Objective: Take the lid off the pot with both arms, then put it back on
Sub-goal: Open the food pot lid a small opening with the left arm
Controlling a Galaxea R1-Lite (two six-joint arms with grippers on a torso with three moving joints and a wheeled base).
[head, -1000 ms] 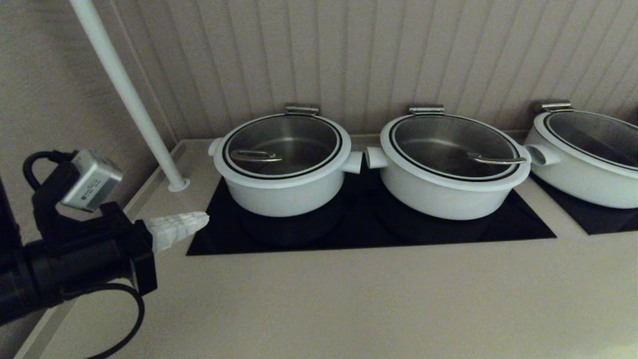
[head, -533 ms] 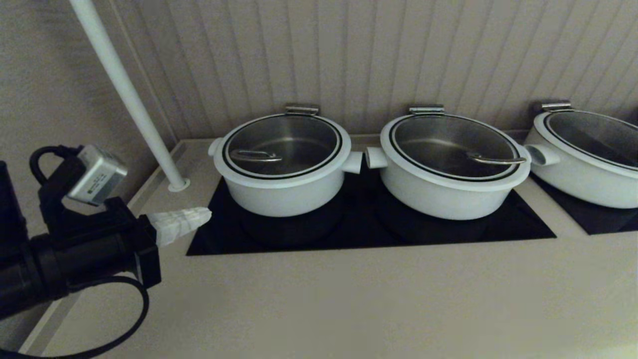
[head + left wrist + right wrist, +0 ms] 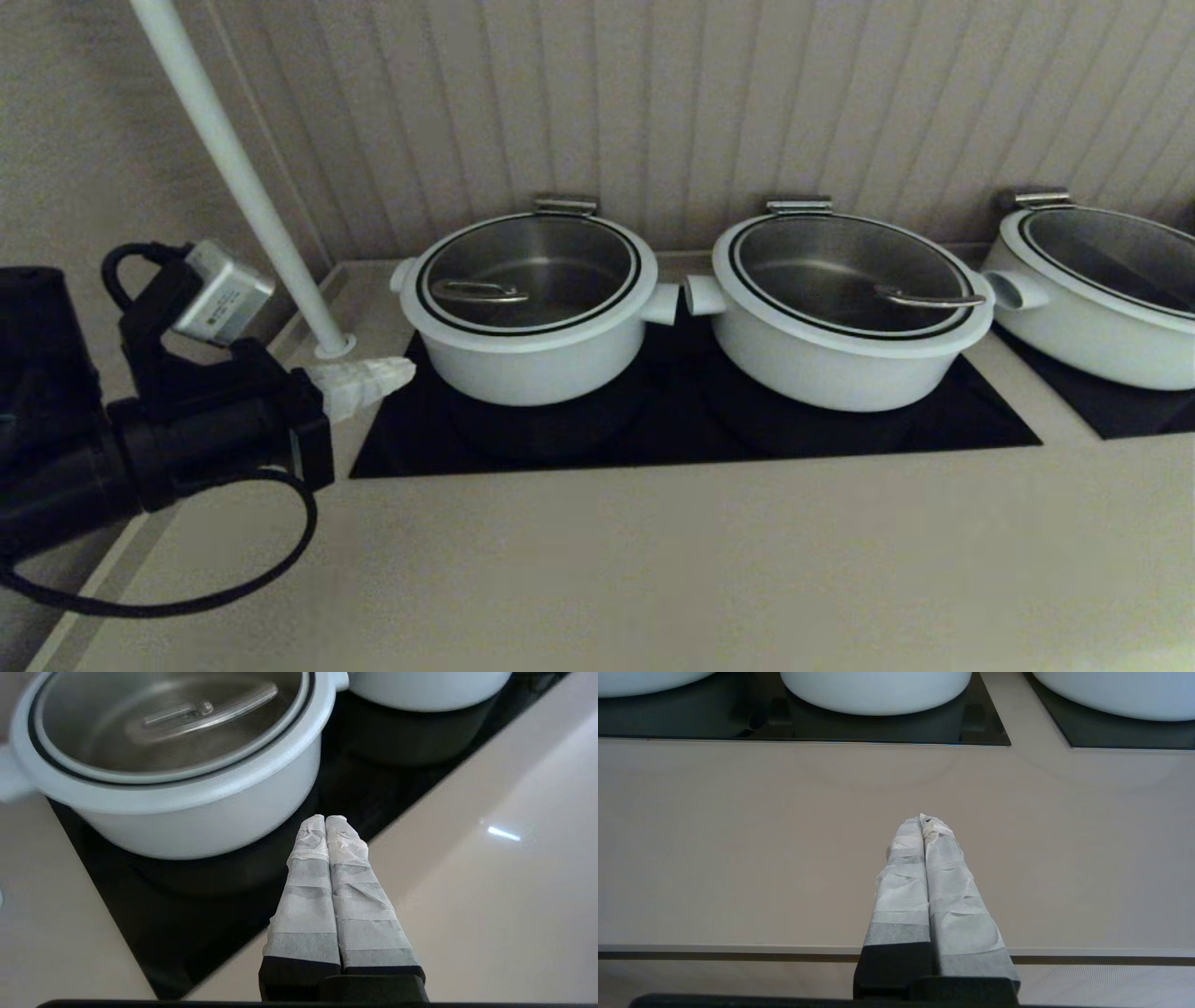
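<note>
Lid [image 3: 528,271]: sits flat and centred on the pot [image 3: 532,359], loop handle [image 3: 478,293] lying toward my left side of the glass. I read it as seated and untouched, so the lift is not yet begun.
Pot: leftmost of two on the black cooktop [image 3: 691,425], close to the wall; its right stub handle nearly meets the stub of the wider pot [image 3: 845,313] beside it.
Why the layout matters: I judge the loop handle is the only real purchase on the glass, and it is off-centre, so a one-sided pull could tip the lid. That likely explains calling for both arms.
Left gripper [image 3: 387,375]: I have it low, just beside the pot's left flank, over the cooktop's left edge, touching nothing. Taped fingers [image 3: 308,877] are pressed together, nothing between them.
Right gripper [image 3: 924,823]: not visible from the head camera; its wrist camera shows it over bare counter [image 3: 738,835], well short of the pots. Fingers pressed together, empty.
Next call: I would need to raise and spread the left gripper before reaching the handle.
</note>
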